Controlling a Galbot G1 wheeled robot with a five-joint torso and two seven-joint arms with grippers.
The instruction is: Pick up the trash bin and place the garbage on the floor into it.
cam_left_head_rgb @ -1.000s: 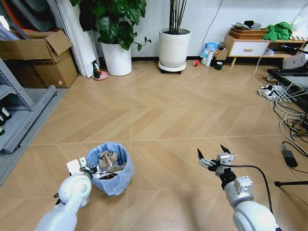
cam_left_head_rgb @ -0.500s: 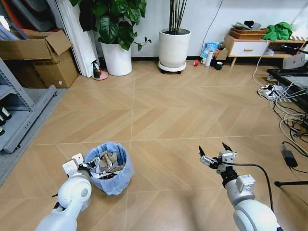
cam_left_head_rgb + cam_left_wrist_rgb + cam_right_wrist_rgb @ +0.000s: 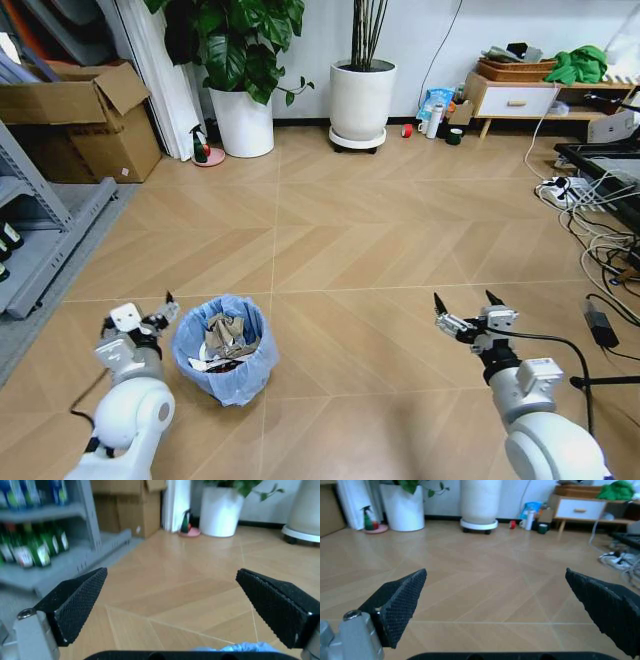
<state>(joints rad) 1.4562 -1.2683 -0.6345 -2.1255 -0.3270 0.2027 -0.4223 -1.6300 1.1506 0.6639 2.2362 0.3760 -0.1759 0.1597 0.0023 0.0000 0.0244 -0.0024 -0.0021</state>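
Change: the left gripper (image 3: 150, 312) had let go of the trash bin (image 3: 222, 347) and drawn off to its left, jaws wide apart and empty.
Meaning: the garbage (image 3: 222, 338) sat inside (task probably finished).
Right gripper (image 3: 466, 308): spread wide, holding nothing.
Beyond: bare floor (image 3: 330, 230).

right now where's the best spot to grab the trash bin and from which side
Probably the near-left rim of the trash bin, from above and the left. It stands upright with its mouth open and the blue bag folded over the rim, giving a thin edge to pinch. The open left gripper is up and off to the left of that edge; the right gripper is far across the floor.
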